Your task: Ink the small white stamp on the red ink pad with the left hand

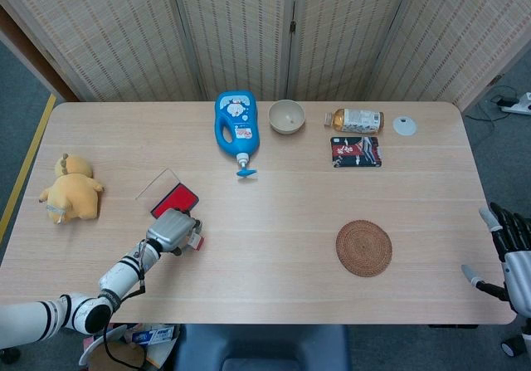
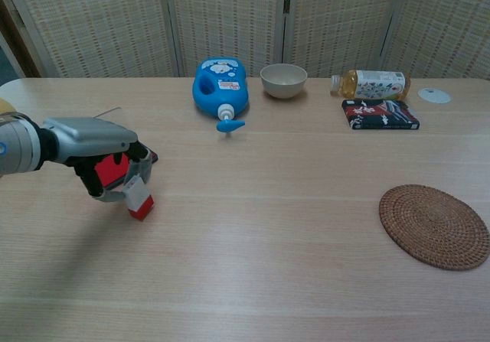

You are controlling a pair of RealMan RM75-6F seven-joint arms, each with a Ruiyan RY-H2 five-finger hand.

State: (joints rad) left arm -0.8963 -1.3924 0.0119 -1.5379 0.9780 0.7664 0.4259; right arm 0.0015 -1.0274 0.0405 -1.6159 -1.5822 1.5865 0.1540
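Note:
My left hand [image 1: 172,230] [image 2: 103,149] grips the small white stamp [image 2: 138,197] [image 1: 196,239], whose red base points down and hovers close to the table. The stamp sits just right of and nearer than the red ink pad [image 1: 175,198] [image 2: 109,169], whose clear lid [image 1: 156,183] stands open on its far left. The hand partly covers the pad in both views. My right hand [image 1: 508,251] stays open at the table's right edge, away from everything.
A yellow plush toy [image 1: 70,190] lies at the left. Along the back are a blue bottle [image 1: 236,124], a bowl [image 1: 286,115], a lying drink bottle [image 1: 357,120], a dark packet [image 1: 356,151] and a white disc [image 1: 404,125]. A woven coaster [image 1: 363,247] sits front right.

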